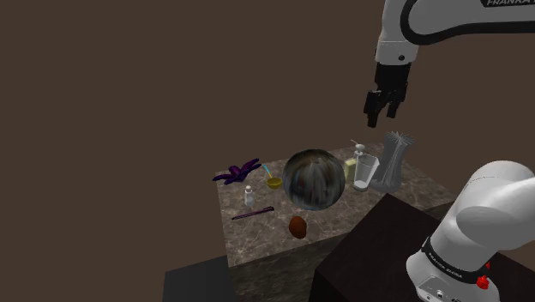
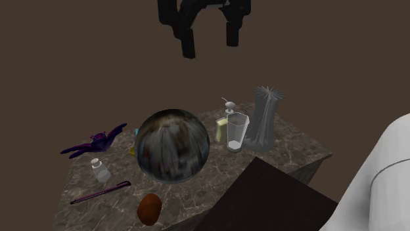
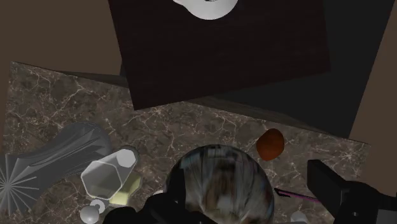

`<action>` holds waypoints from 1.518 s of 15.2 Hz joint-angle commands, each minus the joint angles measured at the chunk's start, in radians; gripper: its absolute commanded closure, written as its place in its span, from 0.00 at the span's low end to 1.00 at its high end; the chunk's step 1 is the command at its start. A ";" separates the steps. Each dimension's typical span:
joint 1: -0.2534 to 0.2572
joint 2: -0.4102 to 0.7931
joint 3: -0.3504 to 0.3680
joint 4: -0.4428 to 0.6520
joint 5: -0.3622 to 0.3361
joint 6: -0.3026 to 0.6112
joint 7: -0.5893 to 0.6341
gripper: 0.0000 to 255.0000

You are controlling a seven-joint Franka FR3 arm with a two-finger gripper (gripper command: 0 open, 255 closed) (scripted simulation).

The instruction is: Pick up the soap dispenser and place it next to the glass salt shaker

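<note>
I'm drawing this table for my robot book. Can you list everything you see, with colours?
ball: 1, dark swirly, table's middle
soap dispenser: 1, pale yellow, behind the glass
glass: 1, clear, beside the vase
vase: 1, grey, ribbed
toy: 1, purple, long-armed
small bottle: 1, whitish, near the toy
stick: 1, purple, beside the small bottle
lump: 1, brown, near the table's edge
bowl: 1, yellow-teal, between toy and ball
table: 1, brown marble
stand: 1, dark brown
arm: 1, white
claw: 1, black, open, high above the table
</note>
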 commanded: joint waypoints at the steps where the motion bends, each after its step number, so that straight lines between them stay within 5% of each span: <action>1: 0.000 0.000 0.000 0.000 0.000 0.000 0.000 0.00; 12: -0.069 0.239 -0.154 -0.068 -0.121 0.317 -0.125 0.00; 23: -0.114 0.607 -0.299 0.023 -0.145 0.612 -0.257 0.00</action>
